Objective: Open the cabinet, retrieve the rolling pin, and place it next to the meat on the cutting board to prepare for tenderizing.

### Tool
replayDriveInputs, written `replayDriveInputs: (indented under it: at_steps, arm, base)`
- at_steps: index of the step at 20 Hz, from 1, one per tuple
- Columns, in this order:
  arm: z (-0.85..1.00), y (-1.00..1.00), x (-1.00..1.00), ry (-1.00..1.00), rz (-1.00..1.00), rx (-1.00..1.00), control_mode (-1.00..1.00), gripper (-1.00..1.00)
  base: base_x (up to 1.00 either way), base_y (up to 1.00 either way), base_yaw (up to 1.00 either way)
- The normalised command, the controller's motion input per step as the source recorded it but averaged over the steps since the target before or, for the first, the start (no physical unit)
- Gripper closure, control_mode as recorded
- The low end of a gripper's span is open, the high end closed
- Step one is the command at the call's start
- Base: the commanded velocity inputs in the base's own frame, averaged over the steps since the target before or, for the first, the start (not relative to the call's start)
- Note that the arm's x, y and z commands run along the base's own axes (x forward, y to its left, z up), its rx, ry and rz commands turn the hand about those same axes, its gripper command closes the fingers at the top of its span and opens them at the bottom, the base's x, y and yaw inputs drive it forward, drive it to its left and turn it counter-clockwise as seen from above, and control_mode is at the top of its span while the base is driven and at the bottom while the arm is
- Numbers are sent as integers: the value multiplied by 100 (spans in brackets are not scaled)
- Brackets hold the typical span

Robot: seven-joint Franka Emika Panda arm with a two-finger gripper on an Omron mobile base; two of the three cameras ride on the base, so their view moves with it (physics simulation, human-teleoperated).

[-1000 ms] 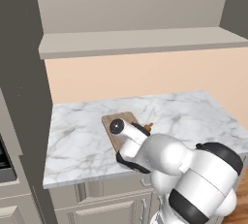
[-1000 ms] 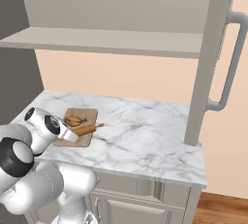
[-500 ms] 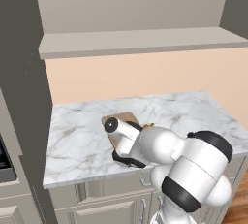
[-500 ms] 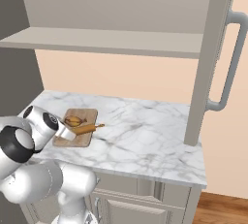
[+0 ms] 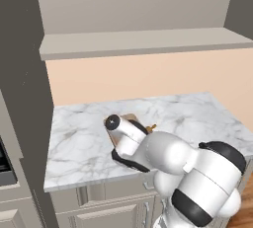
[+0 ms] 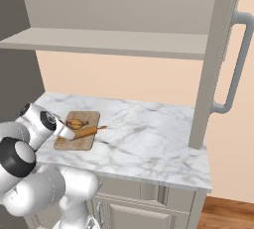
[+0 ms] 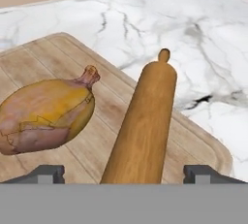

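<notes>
1. The rolling pin (image 7: 145,126) lies flat on the cutting board (image 7: 58,58), just beside the meat (image 7: 46,114). In the right base view its long axis runs from the pincer out toward the board's right edge, and its far handle tip reaches over that edge above the marble desk (image 6: 149,139).
2. The pincer (image 7: 124,173) is spread wide, its fingertips (image 7: 46,172) standing apart on either side of the pin.
3. The arm reaches low over the board's near end.
4. The pin's near end is cut off in the hand view; the arm hides most of the board in the left base view.
</notes>
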Motion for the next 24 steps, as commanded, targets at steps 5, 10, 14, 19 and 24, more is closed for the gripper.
replayDriveInputs:
  at_steps: [5,10,14,19,24]
  arm:
    - [43,0,-17,0,2,0,-100,-100]
    - [50,-10,-33,0,1,0,-100,-100]
    - [53,-22,-41,0,1,0,-100,-100]
    - [43,-20,-57,0,3,0,-100,-100]
    - [46,-18,-74,0,4,0,-100,-100]
  base:
    - [0,0,0]
    - [0,0,0]
    - [0,0,0]
    - [0,0,0]
    - [0,0,0]
